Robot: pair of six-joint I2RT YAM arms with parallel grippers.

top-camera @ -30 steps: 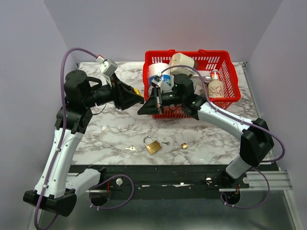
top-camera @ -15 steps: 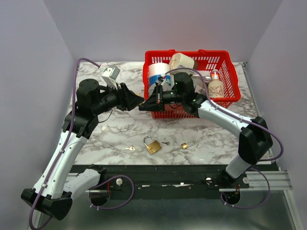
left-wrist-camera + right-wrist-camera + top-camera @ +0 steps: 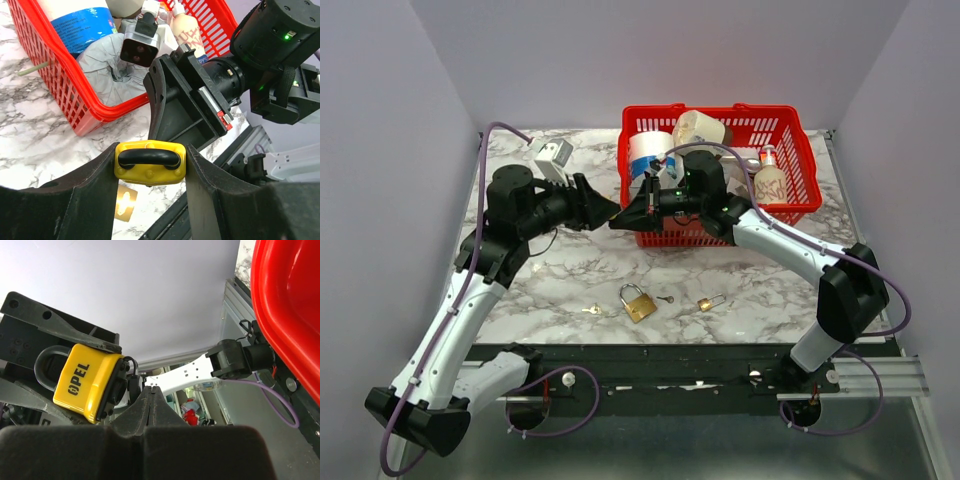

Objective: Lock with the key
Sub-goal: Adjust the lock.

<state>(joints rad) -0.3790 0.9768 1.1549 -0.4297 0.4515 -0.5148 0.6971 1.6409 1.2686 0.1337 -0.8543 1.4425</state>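
Above the marble counter [image 3: 570,270], the left gripper [image 3: 602,208] clamps the yellow padlock [image 3: 150,172], base presented to the right gripper [image 3: 152,395], which is pinched shut; any key is hidden.

One yellow padlock [image 3: 150,162], one large brass padlock [image 3: 638,303], one small brass padlock [image 3: 708,302], two loose keys [image 3: 592,310] [image 3: 665,299], one red basket [image 3: 760,122]

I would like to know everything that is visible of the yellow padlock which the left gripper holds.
The yellow padlock has a glossy, plastic-looking yellow body with OPEL in black on one face, and a dark shackle that looks closed. It is held in the air, clamped in the left gripper. The shut tips of the right gripper point at its black bottom end; whether they touch it is unclear.
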